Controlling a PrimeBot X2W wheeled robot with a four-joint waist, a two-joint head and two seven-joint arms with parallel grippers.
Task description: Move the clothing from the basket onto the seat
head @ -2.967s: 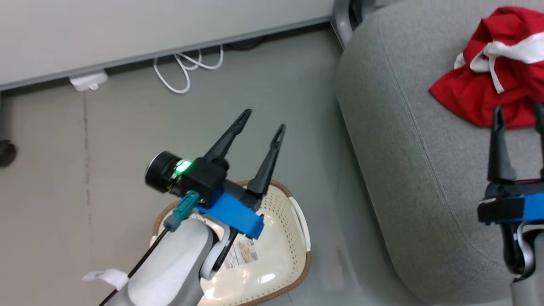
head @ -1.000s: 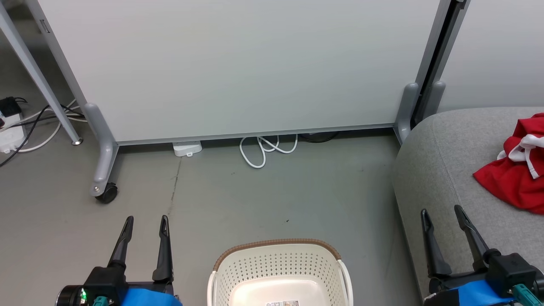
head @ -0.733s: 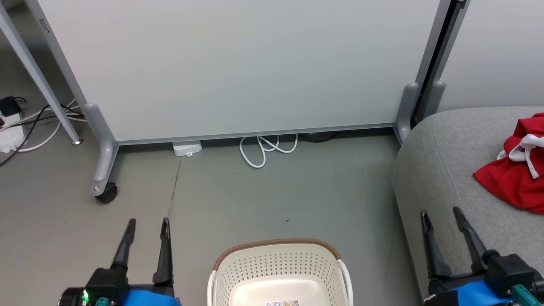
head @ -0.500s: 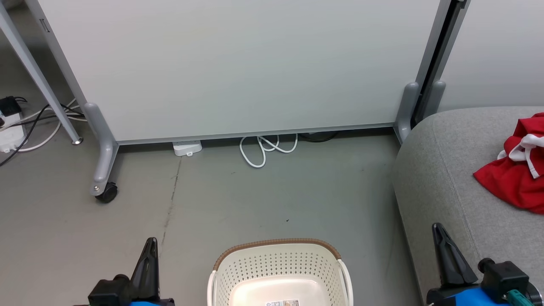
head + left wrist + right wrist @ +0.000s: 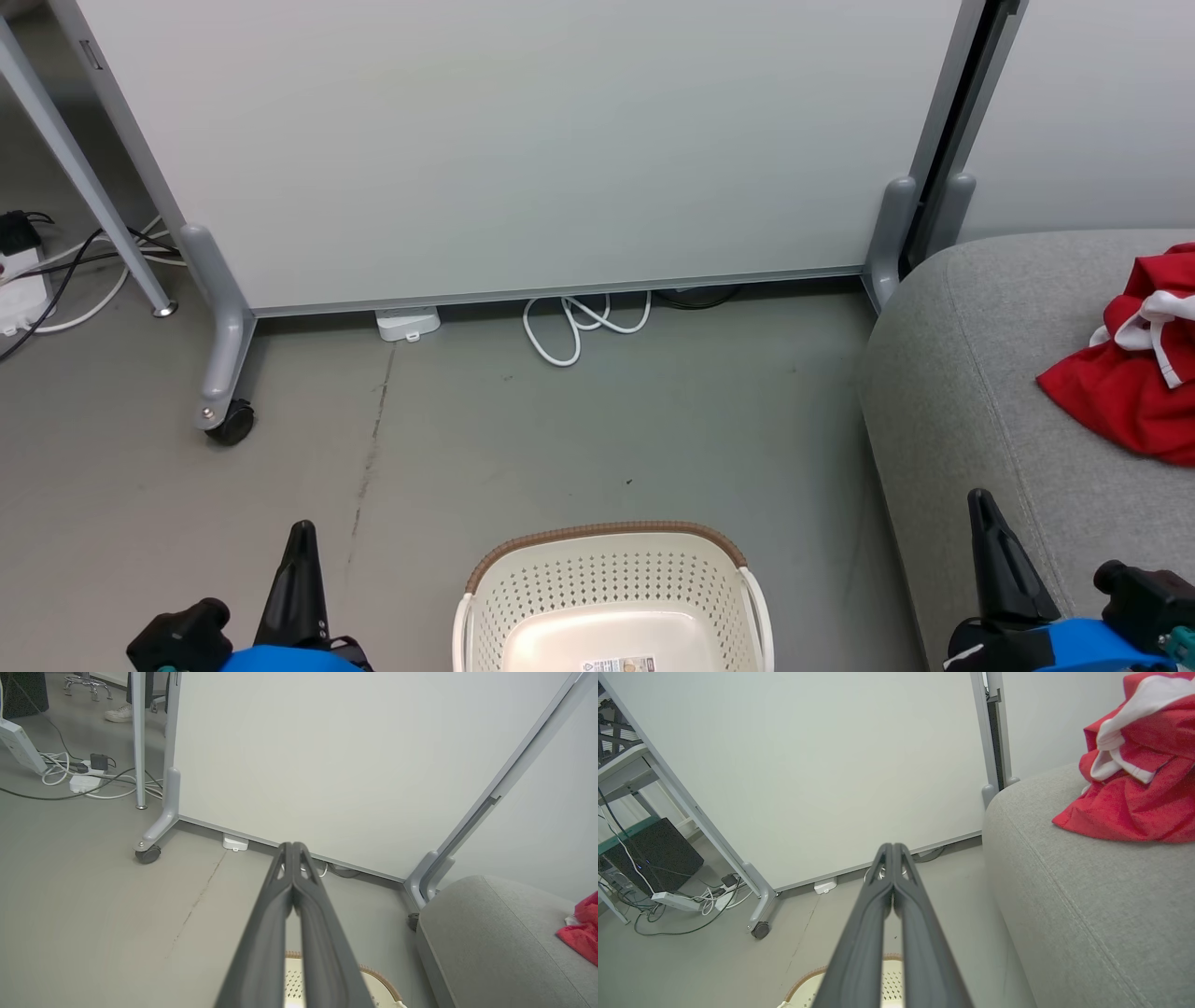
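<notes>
Red clothing with white trim lies bunched on the grey seat at the right; it shows again in the right wrist view as clothing on the seat. The cream basket stands on the floor at bottom centre, with just a sticker on its floor. My left gripper is shut, low at the basket's left, holding nothing. My right gripper is shut too, over the seat's left edge. In each wrist view the fingers press together with nothing between them.
A pale wheeled partition panel stands behind the basket, its caster at the left. A coiled white cable and a small white box lie at its foot. More cables and a power strip are far left.
Both grippers have shut from open and sunk lower in the head view. The basket, the clothing and the seat have stayed where they were.
</notes>
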